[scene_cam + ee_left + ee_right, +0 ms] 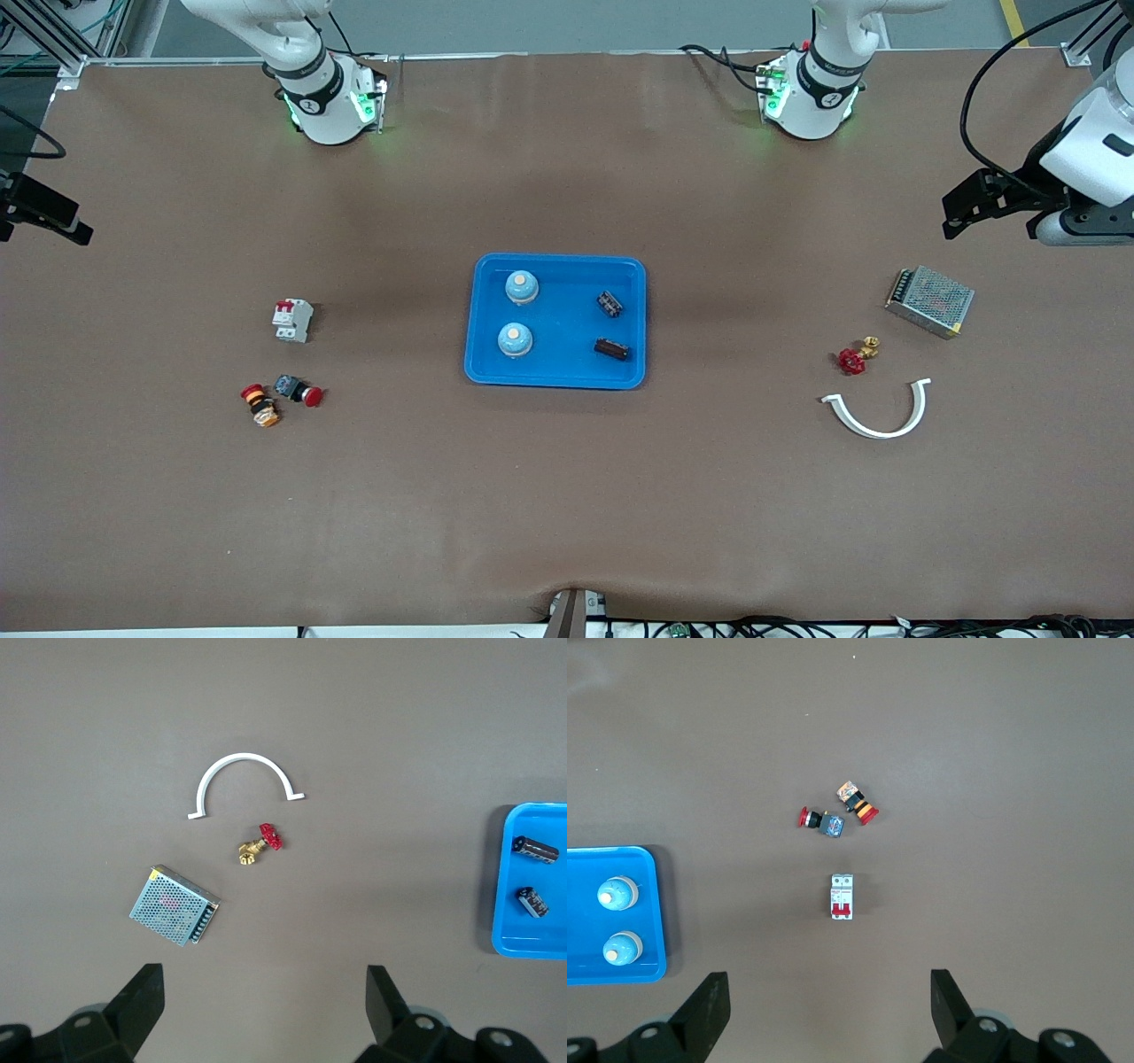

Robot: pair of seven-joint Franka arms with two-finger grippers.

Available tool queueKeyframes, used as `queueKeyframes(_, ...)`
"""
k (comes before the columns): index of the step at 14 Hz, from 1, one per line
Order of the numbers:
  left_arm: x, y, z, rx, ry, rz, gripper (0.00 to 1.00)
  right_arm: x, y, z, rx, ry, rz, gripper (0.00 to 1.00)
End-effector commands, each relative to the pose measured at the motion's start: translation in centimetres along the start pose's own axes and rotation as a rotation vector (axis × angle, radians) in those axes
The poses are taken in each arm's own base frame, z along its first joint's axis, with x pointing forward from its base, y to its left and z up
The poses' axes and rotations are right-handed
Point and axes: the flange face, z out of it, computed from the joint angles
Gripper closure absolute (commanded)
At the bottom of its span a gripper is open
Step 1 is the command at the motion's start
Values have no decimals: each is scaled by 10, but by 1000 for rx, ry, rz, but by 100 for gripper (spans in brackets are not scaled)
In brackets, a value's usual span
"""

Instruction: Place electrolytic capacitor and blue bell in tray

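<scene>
Brown matting covers the worktop (567, 496), and on it the bright blue shallow plastic tray (567, 328) sits midway between the two arms' ends. It already holds both pale blue dome-shaped bells (522, 287) (515, 339) and both dark cylindrical electrolytic capacitors (609, 304) (611, 349). The bells are toward the right arm's end of the tray and the capacitors toward the left arm's.

By the look of it the placing is finished, so the main risk is spoiling it. The capacitors lie on their sides (round bodies roll easily), and a nudge to the tray rim could send them across the floor into the bells.

A second risk is a needless pick. The perforated metal power supply box (930, 301), the white curved plastic clip (881, 416) and the red-handled brass valve (855, 356) lie under the left arm's camera. The white circuit breaker with red switches (292, 320) and the two red-capped push buttons (301, 390) (260, 405) lie under the right arm's. None of these belongs in the tray.

The left arm (1090, 151) hangs high over its end of the worktop, well apart from the tray. Its jaws are spread wide and hold nothing. The right arm (40, 213) is equally drawn off over its own end, with its jaws also wide and empty. The left arm appears to be waiting, while the right is still moving slowly.
</scene>
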Motion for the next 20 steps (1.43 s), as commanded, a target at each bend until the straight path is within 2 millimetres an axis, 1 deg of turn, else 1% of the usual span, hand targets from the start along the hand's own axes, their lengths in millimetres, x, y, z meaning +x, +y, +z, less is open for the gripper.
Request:
queueKeyframes(1, -1, -3, -7, 2, 10, 15, 0, 1, -1, -5, 15, 11, 20, 0)
queueKeyframes(7, -1, -4, -8, 0, 11, 14, 0, 1, -8, -8, 34, 22, 55, 0)
queueKeyframes(10, -2, -5, -10, 0, 14, 14, 0, 1, -21, -5, 18, 18, 16, 0)
queueKeyframes(12, -2, -4, -10, 2, 14, 15, 0, 0, -16, -5, 28, 12, 24, 0)
queueKeyframes(15, -2, -3, -10, 0, 14, 18, 0, -3, -22, -6, 15, 3, 18, 0)
queueKeyframes(20, -2, -3, -11, 0, 16, 21, 0, -2, -18, -7, -8, 11, 16, 0)
